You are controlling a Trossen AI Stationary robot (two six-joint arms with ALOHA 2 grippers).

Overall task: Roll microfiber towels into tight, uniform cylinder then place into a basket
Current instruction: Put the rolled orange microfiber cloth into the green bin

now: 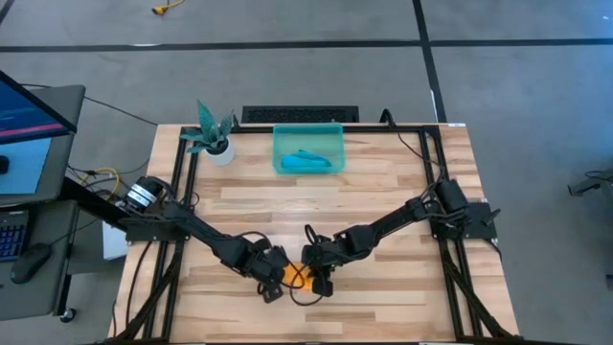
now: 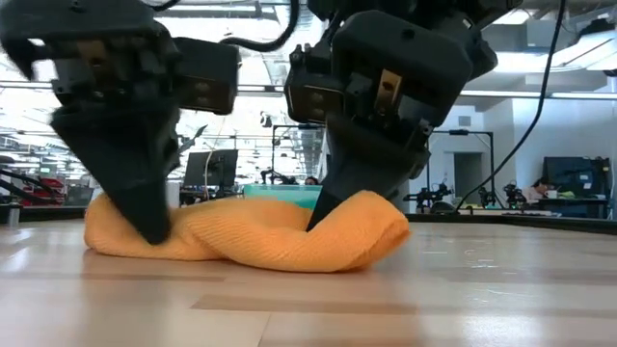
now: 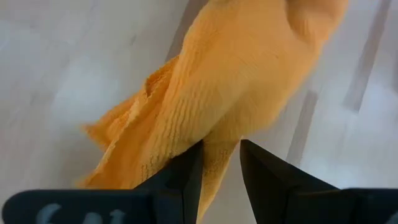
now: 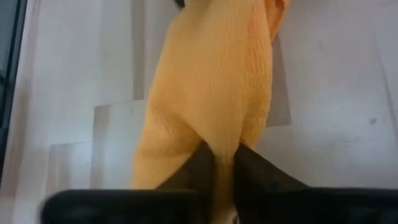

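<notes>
Spanning most of the high view, the wooden table [image 1: 383,192] carries both arms, which converge at lower centre of the frame. Both grippers bear on the orange-yellow towel [image 2: 251,236], a bunched, twisted roll lying on the boards near the table's front edge. The left gripper [image 3: 219,163] is at one end, its fingers part open with a gap beside the cloth. The right gripper [image 4: 222,163] clamps the other end, its fingers drawn in tight on a ridge of fabric. Judged from this, the step in hand is forming or lifting the second roll; the cylinder looks loose and uneven, with a twist at mid-length. The next move likely calls for both ends to rise level and travel together toward the top of the high view, without the roll unwinding.

At upper centre of the high view stands the basket [image 1: 283,153], which already holds the teal-blue towel [image 1: 308,160], lying bunched toward its lower wall. Room remains beside it. Left of the basket, a white pot with a teal plant [image 1: 213,134] sits apart from the work.
</notes>
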